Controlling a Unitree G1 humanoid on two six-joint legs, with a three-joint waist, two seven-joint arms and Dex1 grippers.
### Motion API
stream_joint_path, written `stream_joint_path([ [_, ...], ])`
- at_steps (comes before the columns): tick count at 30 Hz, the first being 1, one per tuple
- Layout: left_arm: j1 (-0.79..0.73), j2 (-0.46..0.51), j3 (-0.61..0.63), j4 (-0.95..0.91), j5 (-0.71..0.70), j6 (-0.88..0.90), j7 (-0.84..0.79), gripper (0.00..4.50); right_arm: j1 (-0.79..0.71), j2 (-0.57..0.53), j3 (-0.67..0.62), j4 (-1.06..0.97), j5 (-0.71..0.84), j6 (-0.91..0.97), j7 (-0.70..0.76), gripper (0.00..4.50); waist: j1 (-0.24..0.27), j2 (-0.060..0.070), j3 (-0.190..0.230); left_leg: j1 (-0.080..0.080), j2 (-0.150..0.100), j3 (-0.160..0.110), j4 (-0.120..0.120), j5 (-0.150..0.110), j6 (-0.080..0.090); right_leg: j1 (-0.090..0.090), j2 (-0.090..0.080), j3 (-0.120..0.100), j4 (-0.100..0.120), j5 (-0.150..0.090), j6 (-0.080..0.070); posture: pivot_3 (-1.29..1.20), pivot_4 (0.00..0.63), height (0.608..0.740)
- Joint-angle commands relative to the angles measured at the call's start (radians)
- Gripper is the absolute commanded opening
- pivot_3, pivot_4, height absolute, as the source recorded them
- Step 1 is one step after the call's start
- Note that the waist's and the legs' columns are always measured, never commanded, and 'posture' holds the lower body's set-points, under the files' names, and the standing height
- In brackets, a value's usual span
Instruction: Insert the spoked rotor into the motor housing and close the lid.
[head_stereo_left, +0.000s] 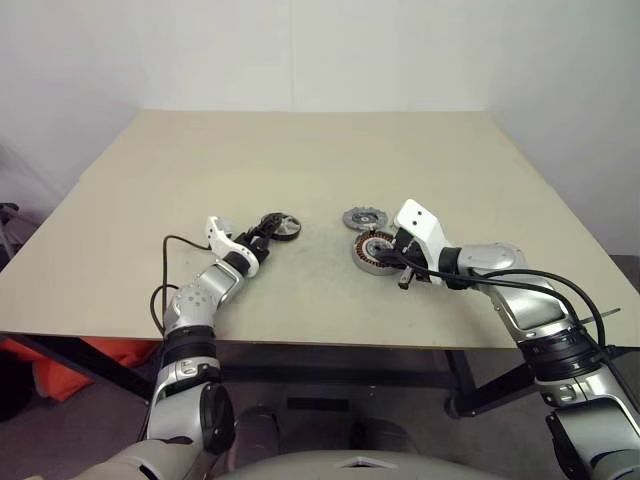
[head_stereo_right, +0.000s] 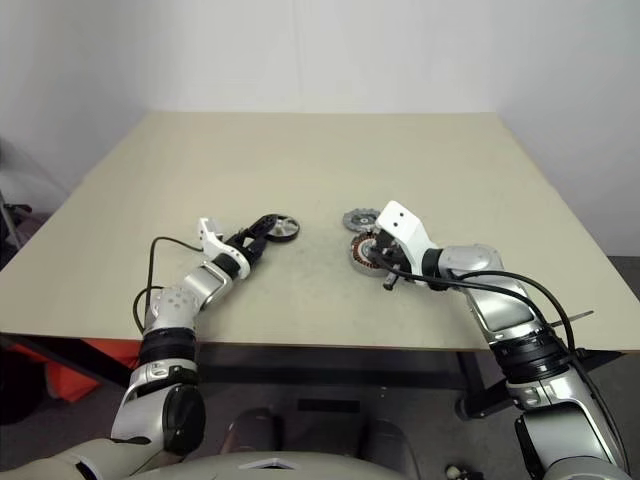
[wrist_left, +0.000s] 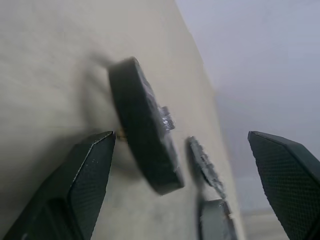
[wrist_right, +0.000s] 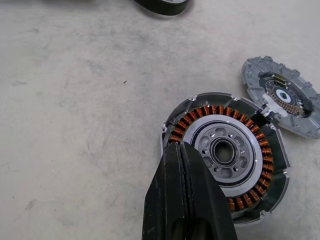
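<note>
The table bears all three parts. The motor housing lies face up with the right gripper, fingers pressed shut, hovering over it. The lid waits just beside it, touching its edge. Well apart, the spoked rotor sits between the wide-open left gripper fingers — ungrasped.

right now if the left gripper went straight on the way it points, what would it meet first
Most likely the spoked rotor: it sits on the table just ahead of the open left gripper, roughly between its fingers in the wrist view. Beyond it lies the lid.
</note>
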Motion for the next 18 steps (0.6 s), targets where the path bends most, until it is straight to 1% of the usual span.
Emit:
stream_joint_path([
  [1, -0.048, -0.003, -0.002, 0.063, -0.005, 0.008, 0.004, 4.47, -0.001, -0.004, -0.016, -0.039, 0.000, -0.012, -0.007, 0.00, 0.000, 0.000, 0.000, 0.000, 0.000, 0.000, 0.000, 0.000, 0.000, 0.000, 0.000, 0.000, 0.000, 0.000, 0.000, 0.00, 0.000, 0.740],
  [5, -0.053, -0.003, -0.001, 0.077, -0.002, 0.012, 0.004, 4.47, 0.006, -0.006, -0.024, -0.043, 0.003, -0.010, -0.014, 0.00, 0.000, 0.000, 0.000, 0.000, 0.000, 0.000, 0.000, 0.000, 0.000, 0.000, -0.001, 0.000, 0.000, 0.000, 0.000, 0.00, 0.000, 0.740],
  [8, -0.037, 0.000, 0.012, 0.067, -0.017, 0.025, 0.006, 3.90, 0.010, -0.007, -0.026, -0.043, 0.003, -0.012, -0.018, 0.00, 0.000, 0.000, 0.000, 0.000, 0.000, 0.000, 0.000, 0.000, 0.000, 0.000, -0.001, 0.000, 0.000, 0.000, 0.000, 0.00, 0.000, 0.740],
  [9, -0.032, 0.001, 0.014, 0.063, -0.020, 0.028, 0.006, 3.61, 0.010, -0.007, -0.025, -0.043, 0.002, -0.012, -0.019, 0.00, -0.001, 0.000, 0.000, 0.000, 0.000, 0.000, 0.000, 0.000, 0.000, 0.000, -0.001, 0.000, 0.000, 0.000, 0.000, 0.00, 0.000, 0.740],
  [10, -0.027, 0.002, 0.016, 0.057, -0.022, 0.032, 0.006, 3.20, 0.010, -0.007, -0.025, -0.043, 0.002, -0.012, -0.020, 0.00, -0.002, 0.000, 0.000, 0.000, 0.000, 0.000, 0.000, 0.000, 0.000, 0.000, -0.001, 0.000, 0.000, 0.000, 0.000, 0.00, 0.000, 0.740],
  [11, -0.021, 0.001, 0.023, 0.051, -0.028, 0.036, 0.010, 2.96, 0.009, -0.007, -0.025, -0.041, 0.003, -0.012, -0.021, 0.00, -0.002, 0.000, 0.000, 0.000, 0.000, 0.000, 0.000, 0.000, 0.000, 0.000, -0.001, 0.000, 0.000, 0.000, 0.000, 0.00, 0.000, 0.740],
  [18, 0.025, -0.007, 0.053, 0.009, -0.066, 0.058, 0.057, 2.96, -0.005, -0.007, -0.023, -0.027, 0.000, -0.020, -0.018, 0.00, -0.006, 0.000, 0.000, 0.000, 0.000, 0.000, 0.000, 0.000, 0.000, 0.000, 0.000, 0.000, 0.000, 0.000, 0.000, 0.00, 0.000, 0.740],
])
